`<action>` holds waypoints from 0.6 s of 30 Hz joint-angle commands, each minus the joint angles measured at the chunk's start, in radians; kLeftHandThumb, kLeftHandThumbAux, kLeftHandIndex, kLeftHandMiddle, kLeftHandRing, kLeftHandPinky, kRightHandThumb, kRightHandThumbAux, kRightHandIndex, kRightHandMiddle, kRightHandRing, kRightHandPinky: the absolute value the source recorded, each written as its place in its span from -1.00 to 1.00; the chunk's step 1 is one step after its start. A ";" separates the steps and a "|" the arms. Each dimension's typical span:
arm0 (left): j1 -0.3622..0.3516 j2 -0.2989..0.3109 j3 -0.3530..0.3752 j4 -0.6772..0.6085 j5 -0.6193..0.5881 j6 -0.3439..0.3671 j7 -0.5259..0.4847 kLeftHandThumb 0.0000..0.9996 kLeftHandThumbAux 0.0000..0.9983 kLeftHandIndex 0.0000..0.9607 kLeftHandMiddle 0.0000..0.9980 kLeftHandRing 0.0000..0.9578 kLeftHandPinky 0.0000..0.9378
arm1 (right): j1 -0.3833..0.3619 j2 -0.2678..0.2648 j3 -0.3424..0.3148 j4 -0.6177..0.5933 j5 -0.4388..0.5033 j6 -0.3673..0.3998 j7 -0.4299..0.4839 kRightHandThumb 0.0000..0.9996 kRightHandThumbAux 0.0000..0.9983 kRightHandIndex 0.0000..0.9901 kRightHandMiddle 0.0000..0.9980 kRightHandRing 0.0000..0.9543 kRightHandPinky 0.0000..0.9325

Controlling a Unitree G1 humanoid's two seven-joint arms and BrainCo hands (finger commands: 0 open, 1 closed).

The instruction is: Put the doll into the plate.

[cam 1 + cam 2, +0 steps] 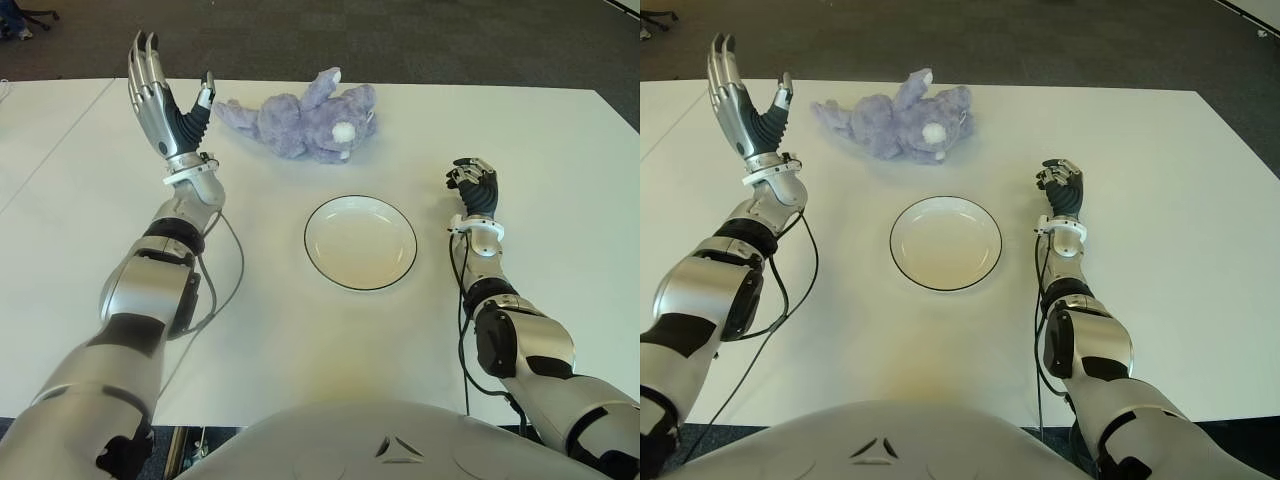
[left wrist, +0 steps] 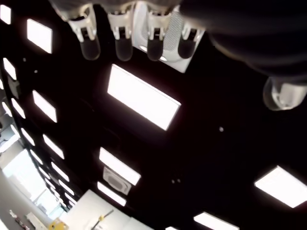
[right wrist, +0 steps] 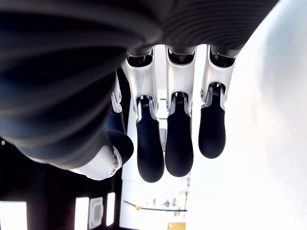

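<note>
A purple plush doll point(image 1: 300, 118) lies on the white table point(image 1: 300, 330) at the far middle, with a white tail patch showing. Nearer to me, a white plate point(image 1: 360, 241) with a dark rim sits bare. My left hand point(image 1: 165, 85) is raised to the left of the doll, fingers straight and spread, holding nothing; its wrist view shows mostly ceiling lights beyond the fingertips point(image 2: 123, 45). My right hand point(image 1: 472, 183) shows to the right of the plate with fingers point(image 3: 178, 143) curled and nothing in them.
Dark carpet lies beyond the table's far edge point(image 1: 450, 87). A seam point(image 1: 60, 140) divides the table on the left. Cables point(image 1: 235, 265) run along both forearms. A chair base point(image 1: 30, 18) stands at the far left corner.
</note>
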 commanded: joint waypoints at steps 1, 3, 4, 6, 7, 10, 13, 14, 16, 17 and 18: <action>-0.074 0.057 -0.096 0.034 0.086 0.055 -0.143 -0.36 -0.58 -1.00 -1.00 -1.00 -1.00 | 0.193 0.107 0.001 0.133 0.003 0.139 0.013 0.38 0.46 -0.14 0.16 0.22 0.13; -0.089 0.072 -0.123 0.036 0.106 0.066 -0.168 -0.34 -0.61 -1.00 -1.00 -1.00 -1.00 | 0.193 0.108 0.000 0.133 0.004 0.139 0.014 0.38 0.46 -0.14 0.15 0.22 0.12; -0.092 0.074 -0.128 0.037 0.109 0.069 -0.173 -0.34 -0.62 -1.00 -1.00 -1.00 -1.00 | 0.193 0.108 0.000 0.133 0.004 0.139 0.014 0.38 0.46 -0.14 0.15 0.22 0.12; -0.122 0.095 -0.171 0.049 0.145 0.100 -0.233 -0.32 -0.64 -1.00 -1.00 -1.00 -1.00 | 0.193 0.110 0.002 0.134 0.001 0.137 0.011 0.38 0.46 -0.14 0.16 0.22 0.12; -0.136 0.104 -0.189 0.054 0.160 0.113 -0.260 -0.31 -0.66 -1.00 -1.00 -1.00 -1.00 | 0.193 0.110 0.003 0.134 0.000 0.136 0.009 0.38 0.46 -0.14 0.16 0.22 0.13; -0.173 0.128 -0.248 0.066 0.211 0.148 -0.310 -0.34 -0.67 -1.00 -1.00 -1.00 -1.00 | 0.193 0.111 0.003 0.134 -0.001 0.136 0.006 0.38 0.46 -0.14 0.16 0.22 0.13; -0.204 0.150 -0.315 0.072 0.273 0.172 -0.339 -0.45 -0.64 -1.00 -1.00 -1.00 -1.00 | 0.192 0.111 0.001 0.134 0.001 0.139 0.007 0.38 0.45 -0.14 0.16 0.22 0.13; -0.208 0.153 -0.326 0.073 0.282 0.175 -0.344 -0.46 -0.63 -1.00 -1.00 -1.00 -1.00 | 0.192 0.111 0.001 0.134 0.001 0.140 0.007 0.38 0.45 -0.14 0.16 0.22 0.13; -0.222 0.165 -0.365 0.075 0.318 0.179 -0.359 -0.48 -0.62 -1.00 -1.00 -1.00 -1.00 | 0.192 0.112 -0.001 0.134 0.003 0.140 0.010 0.38 0.45 -0.14 0.16 0.22 0.13; -0.227 0.170 -0.383 0.075 0.333 0.179 -0.365 -0.49 -0.61 -1.00 -1.00 -1.00 -1.00 | 0.192 0.112 -0.002 0.134 0.004 0.140 0.011 0.38 0.45 -0.14 0.15 0.22 0.12; -0.233 0.176 -0.401 0.076 0.350 0.178 -0.371 -0.50 -0.61 -1.00 -1.00 -1.00 -1.00 | 0.192 0.112 -0.003 0.134 0.005 0.140 0.013 0.38 0.45 -0.14 0.15 0.22 0.12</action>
